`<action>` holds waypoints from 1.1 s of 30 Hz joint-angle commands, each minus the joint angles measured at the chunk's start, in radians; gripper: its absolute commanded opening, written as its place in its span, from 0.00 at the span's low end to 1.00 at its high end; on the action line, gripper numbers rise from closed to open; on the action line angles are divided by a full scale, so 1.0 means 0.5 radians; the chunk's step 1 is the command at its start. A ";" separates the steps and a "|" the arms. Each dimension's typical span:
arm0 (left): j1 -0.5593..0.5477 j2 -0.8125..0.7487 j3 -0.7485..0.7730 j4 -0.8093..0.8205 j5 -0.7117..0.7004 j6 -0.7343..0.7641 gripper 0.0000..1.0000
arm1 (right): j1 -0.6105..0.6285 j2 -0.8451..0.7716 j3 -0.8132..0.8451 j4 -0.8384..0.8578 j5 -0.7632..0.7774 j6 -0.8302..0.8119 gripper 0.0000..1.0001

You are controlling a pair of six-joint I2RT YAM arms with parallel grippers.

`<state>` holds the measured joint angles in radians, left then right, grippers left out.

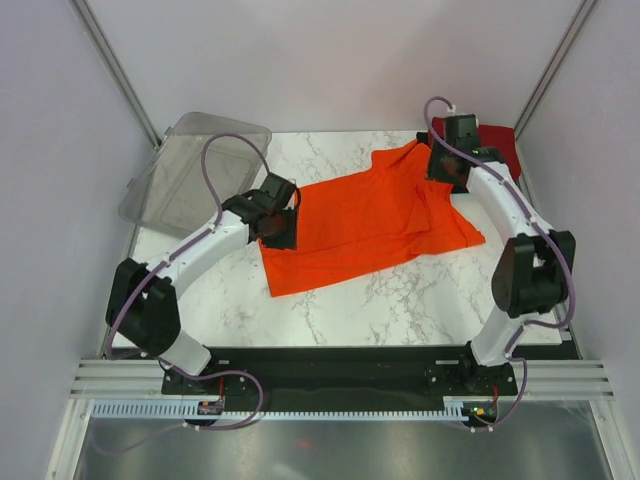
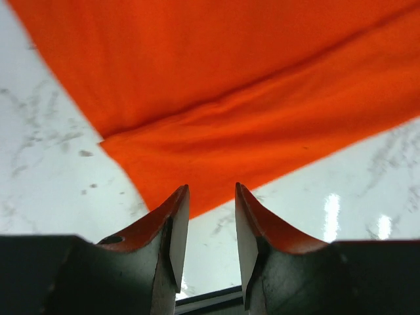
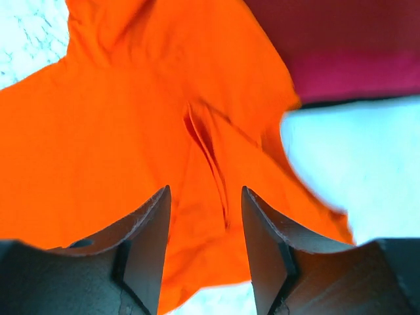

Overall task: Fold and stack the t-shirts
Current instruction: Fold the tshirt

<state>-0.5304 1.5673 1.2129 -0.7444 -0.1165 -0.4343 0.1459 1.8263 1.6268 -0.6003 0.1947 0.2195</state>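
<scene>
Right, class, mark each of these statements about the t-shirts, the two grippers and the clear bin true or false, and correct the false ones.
1. The orange t-shirt lies spread on the marble table. True.
2. The left gripper is clamped on the orange cloth. False: its jaws stand apart with nothing between them.
3. A dark red shirt lies at the table's far right corner. True.
4. The clear bin sits on top of the orange t-shirt. False: it is at the far left, apart from the shirt.
5. The right gripper is shut. False: its jaws stand apart over the orange t-shirt.
</scene>
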 commanded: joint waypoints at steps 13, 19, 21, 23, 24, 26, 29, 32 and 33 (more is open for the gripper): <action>-0.246 0.286 -0.195 0.320 0.242 -0.141 0.41 | -0.568 -0.410 -0.992 0.142 -0.328 0.889 0.48; -0.246 0.280 -0.300 0.320 0.068 -0.162 0.41 | -0.595 -0.324 -1.084 0.243 -0.196 0.840 0.49; -0.249 0.277 -0.327 0.317 0.034 -0.159 0.41 | -0.596 -0.287 -1.133 0.304 -0.132 0.822 0.50; -0.249 0.283 -0.346 0.311 0.018 -0.159 0.41 | -0.599 -0.305 -1.198 0.436 -0.065 0.797 0.50; -0.249 0.283 -0.352 0.311 0.015 -0.168 0.41 | -0.599 -0.318 -1.262 0.479 -0.040 0.791 0.51; -0.246 0.277 -0.376 0.308 -0.012 -0.168 0.41 | -0.608 -0.336 -1.293 0.553 0.024 0.773 0.51; -0.249 0.277 -0.401 0.299 -0.043 -0.168 0.42 | -0.629 -0.330 -1.312 0.623 0.037 0.721 0.51; -0.246 0.274 -0.413 0.274 -0.086 -0.165 0.42 | -0.654 -0.299 -1.296 0.630 0.031 0.678 0.51; -0.249 0.271 -0.416 0.262 -0.095 -0.165 0.42 | -0.666 -0.290 -1.284 0.627 0.034 0.641 0.50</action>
<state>-0.6567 1.7187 1.0359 -0.5953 -0.0963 -0.4915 -0.1707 1.6760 0.9707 -0.3477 0.1753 0.5873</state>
